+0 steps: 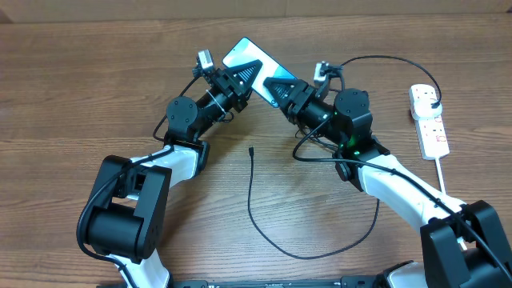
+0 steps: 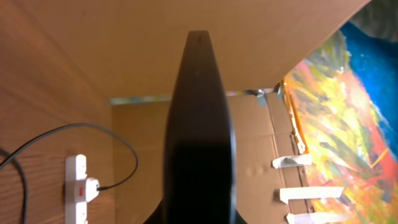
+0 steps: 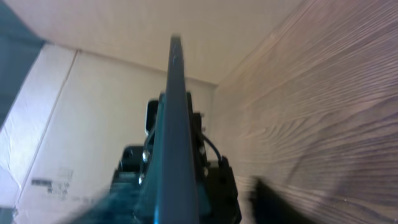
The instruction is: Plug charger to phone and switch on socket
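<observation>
The phone [image 1: 244, 54] is held up off the table at the back centre, its blue-white screen facing up. My left gripper [image 1: 242, 80] is shut on its left side and my right gripper [image 1: 280, 88] is opening at its right end. The phone shows edge-on as a dark slab in the left wrist view [image 2: 199, 124] and as a thin grey edge in the right wrist view [image 3: 177, 112]. The charger cable's free tip [image 1: 251, 149] lies on the table in front, apart from both grippers. The cable [image 1: 276, 244] loops right and runs to a plug [image 1: 430, 98] in the white socket strip [image 1: 432, 132].
The socket strip also shows in the left wrist view [image 2: 76, 193] with the cable [image 2: 118, 140] arcing from it. Cardboard walls [image 2: 249, 137] stand behind the table. A colourful painted board [image 2: 348, 112] stands on the right of that view.
</observation>
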Available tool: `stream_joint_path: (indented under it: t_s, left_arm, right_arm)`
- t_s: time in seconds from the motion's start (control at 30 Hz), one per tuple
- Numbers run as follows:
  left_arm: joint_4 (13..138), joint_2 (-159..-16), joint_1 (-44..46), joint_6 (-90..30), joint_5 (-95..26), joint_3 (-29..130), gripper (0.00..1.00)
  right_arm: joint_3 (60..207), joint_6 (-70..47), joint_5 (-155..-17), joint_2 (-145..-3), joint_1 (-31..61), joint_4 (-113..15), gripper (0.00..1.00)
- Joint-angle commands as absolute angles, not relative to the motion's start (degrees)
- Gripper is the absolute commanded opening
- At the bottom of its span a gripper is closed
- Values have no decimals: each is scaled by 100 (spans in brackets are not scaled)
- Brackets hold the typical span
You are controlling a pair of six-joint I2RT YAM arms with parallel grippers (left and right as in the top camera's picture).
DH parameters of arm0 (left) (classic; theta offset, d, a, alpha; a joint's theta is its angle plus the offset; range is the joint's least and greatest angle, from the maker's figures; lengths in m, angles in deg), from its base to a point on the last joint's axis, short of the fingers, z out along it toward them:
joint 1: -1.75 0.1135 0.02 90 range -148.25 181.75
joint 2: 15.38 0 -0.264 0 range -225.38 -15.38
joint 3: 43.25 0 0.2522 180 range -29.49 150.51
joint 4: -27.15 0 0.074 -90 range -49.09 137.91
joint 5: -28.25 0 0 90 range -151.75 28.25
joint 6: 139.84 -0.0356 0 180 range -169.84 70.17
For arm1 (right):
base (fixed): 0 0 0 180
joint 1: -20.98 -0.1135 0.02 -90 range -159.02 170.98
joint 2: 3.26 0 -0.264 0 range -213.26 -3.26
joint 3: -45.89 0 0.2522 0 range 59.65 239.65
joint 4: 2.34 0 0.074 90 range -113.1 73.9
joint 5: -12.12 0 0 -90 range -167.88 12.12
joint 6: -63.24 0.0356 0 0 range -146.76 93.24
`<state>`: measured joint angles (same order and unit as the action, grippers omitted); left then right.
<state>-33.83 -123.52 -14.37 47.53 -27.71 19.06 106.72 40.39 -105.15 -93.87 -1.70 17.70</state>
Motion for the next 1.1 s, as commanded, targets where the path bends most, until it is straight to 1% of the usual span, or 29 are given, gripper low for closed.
stream_joint_path:
  t_s: [0.0,0.1,0.2,0.4,0.57,0.73,0.87,1.07]
  left_arm:
    - [-3123,-12297,-1299,4805,-2454,2059,4]
    - [-2550,-12297,-947,4853,-1818,2059,4]
    - [-2135,-12297,-538,4853,-1143,2059,4]
    - [-1329,-12297,168,4681,-54,2166,5]
    - [-601,-12297,476,4018,877,2586,4]
    - [-105,-12306,493,3885,1329,3058,4]
    - [55,-12428,474,3885,1426,3331,4]
    - [29,-13123,467,4104,1948,3819,4]
  right_arm:
    - [10731,3377,-11124,-9321,-30,1816,100]
    - [10731,3086,-11474,-9118,346,1462,100]
    - [10731,2621,-11548,-8773,704,730,100]
    - [10731,1526,-11022,-8106,787,-966,100]
    - [10731,995,-10456,-7879,527,-1882,100]
    - [10731,861,-9750,-7881,123,-2494,98]
    - [10731,628,-9479,-7881,-214,-2708,93]
    - [10731,571,-8274,-7992,-1033,-2951,86]
